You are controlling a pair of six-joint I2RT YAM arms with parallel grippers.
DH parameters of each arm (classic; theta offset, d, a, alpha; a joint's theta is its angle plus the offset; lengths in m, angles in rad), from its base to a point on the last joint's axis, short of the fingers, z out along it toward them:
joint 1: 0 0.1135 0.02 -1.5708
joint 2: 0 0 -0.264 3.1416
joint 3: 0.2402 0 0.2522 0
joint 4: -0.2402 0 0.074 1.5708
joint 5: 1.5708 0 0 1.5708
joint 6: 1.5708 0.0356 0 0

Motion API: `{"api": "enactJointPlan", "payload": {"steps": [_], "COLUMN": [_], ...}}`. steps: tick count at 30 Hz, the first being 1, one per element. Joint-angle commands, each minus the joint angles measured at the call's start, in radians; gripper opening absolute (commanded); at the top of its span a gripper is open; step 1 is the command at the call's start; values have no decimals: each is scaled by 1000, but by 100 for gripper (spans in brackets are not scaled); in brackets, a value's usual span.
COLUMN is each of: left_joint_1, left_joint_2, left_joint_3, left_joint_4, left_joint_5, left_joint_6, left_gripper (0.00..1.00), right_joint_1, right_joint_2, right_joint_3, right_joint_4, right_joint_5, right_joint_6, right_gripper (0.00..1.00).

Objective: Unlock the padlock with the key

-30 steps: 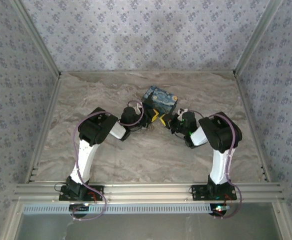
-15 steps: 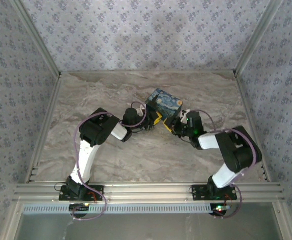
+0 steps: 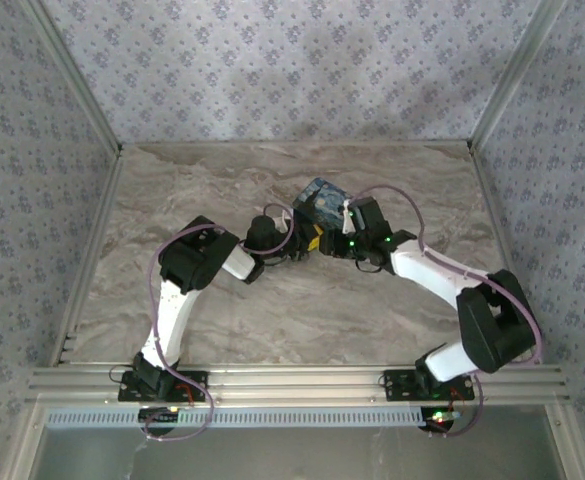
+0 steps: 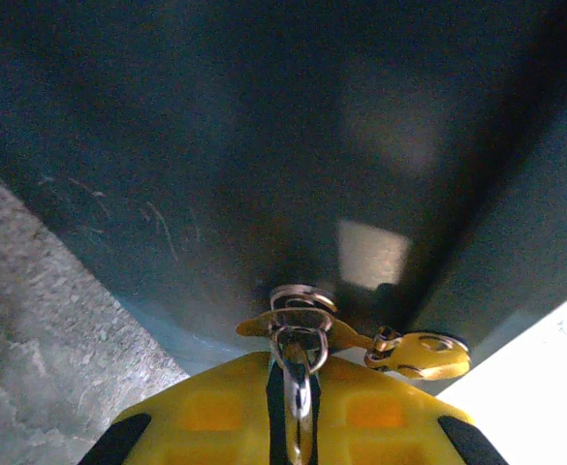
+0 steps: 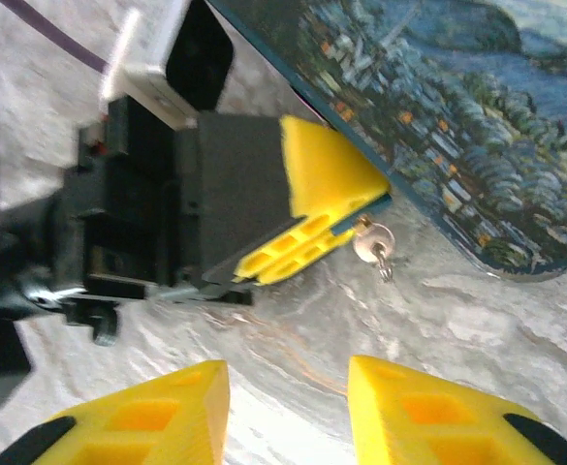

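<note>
Where one padlock (image 3: 322,197) sits, two keys (image 4: 425,355) show — ringed together.

The table (image 3: 272,320) has a marbled grey-beige top that fills the middle of the overhead view, with metal rails (image 3: 292,380) along its left, right and near edges. The box (image 3: 317,195), blue with a swirling print, rests on it just above the frame's centre.
</note>
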Motion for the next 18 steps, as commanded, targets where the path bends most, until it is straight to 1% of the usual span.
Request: {"api": "enactJointPlan", "payload": {"steps": [1,4,8,11,18], "left_joint_1": [-2,-2,-2,0,0], "left_joint_2": [5,1,1,2,2], "left_joint_3": [22,20,20,25,32], "left_joint_4": [-21,-24,-24,-27,-34], "left_joint_5": [42,49,55,60,69], "left_joint_6": [-4,-3,-6,-8,-12], "left_gripper": [0,0,0,0,0], "right_joint_1": [15,24,43,57,88], "right_joint_2": [58,92,137,168,235], "right_joint_3": [60,90,135,169,238], "right_joint_4": [-141,-150,-162,-177,-217], "right_joint_5": [97,115,148,170,249], "right_joint_6": [-124,-161,-195,-224,-271], "right_gripper": [42,44,45,41,41]}}
